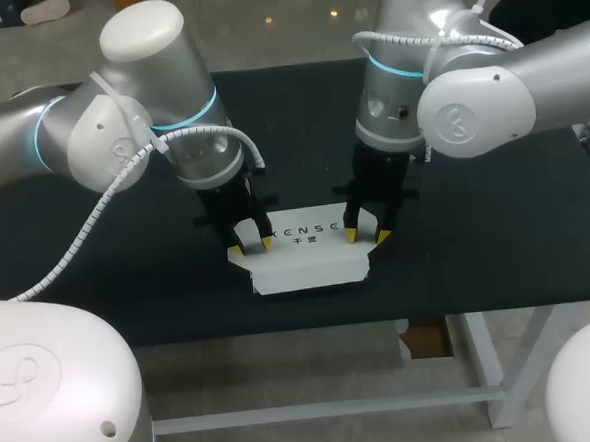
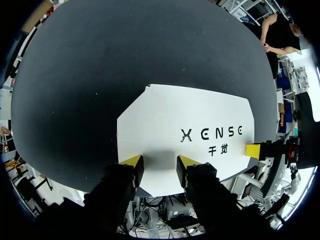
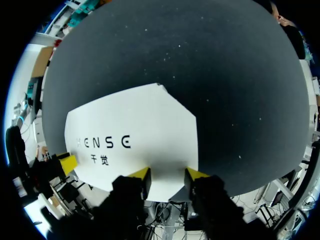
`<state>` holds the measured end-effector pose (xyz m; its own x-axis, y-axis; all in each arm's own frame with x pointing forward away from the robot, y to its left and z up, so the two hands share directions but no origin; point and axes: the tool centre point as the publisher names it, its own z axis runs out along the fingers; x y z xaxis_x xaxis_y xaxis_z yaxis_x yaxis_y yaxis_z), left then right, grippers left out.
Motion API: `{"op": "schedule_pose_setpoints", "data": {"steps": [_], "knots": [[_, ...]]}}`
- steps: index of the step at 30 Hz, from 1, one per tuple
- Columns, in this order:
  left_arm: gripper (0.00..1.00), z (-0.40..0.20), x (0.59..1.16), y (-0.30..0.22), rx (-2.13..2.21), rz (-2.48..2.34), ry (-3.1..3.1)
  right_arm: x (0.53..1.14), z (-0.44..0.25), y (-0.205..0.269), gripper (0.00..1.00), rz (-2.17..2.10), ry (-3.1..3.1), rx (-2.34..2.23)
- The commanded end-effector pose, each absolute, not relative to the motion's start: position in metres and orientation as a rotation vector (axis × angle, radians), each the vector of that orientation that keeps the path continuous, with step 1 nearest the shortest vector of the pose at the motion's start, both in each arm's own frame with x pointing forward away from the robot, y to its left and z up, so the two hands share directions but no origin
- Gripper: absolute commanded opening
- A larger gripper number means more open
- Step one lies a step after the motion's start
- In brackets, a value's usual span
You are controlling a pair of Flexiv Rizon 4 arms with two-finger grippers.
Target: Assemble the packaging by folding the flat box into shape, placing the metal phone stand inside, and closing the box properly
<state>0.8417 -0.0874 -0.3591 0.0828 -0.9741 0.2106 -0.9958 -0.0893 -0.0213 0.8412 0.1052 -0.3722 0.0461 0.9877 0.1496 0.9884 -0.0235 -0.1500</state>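
We see the flat white box (image 1: 307,260) lying near the front edge of our black counter (image 1: 106,243), long axis side to side, dark lettering (image 1: 311,232) on top, left gripper (image 1: 250,246) over its left end, right gripper (image 1: 367,236) over its right, both with fingers narrowly parted.

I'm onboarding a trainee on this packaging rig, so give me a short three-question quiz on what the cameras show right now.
1. True or false: the flat box is already folded into shape.
2. The left gripper and right gripper are: A both open, B both shut, C one open, one shut.
3. Fill in: the box lies on a ___ table.
Key: 1 false; 2 A; 3 black.
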Motion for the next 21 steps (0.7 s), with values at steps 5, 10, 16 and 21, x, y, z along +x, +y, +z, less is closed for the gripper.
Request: {"op": "schedule_pose_setpoints", "data": {"steps": [5, 10, 16, 21], "knots": [[0.43, -0.3598, 0.8422, -0.0882, 2.217, 0.253, -2.031, 0.841, -0.3719, 0.1055, 0.44, -0.002, -2.034, -2.106], [0.42, -0.3598, 0.8422, -0.0882, 2.217, 0.253, -2.031, 0.841, -0.3719, 0.1055, 0.42, -0.002, -2.034, -2.106], [0.55, -0.3598, 0.8422, -0.0882, 2.217, 0.253, -2.031, 0.841, -0.3719, 0.1055, 0.45, -0.002, -2.034, -2.106], [0.5, -0.3598, 0.8422, -0.0882, 2.217, 0.253, -2.031, 0.841, -0.3719, 0.1055, 0.43, -0.002, -2.034, -2.106]]}}
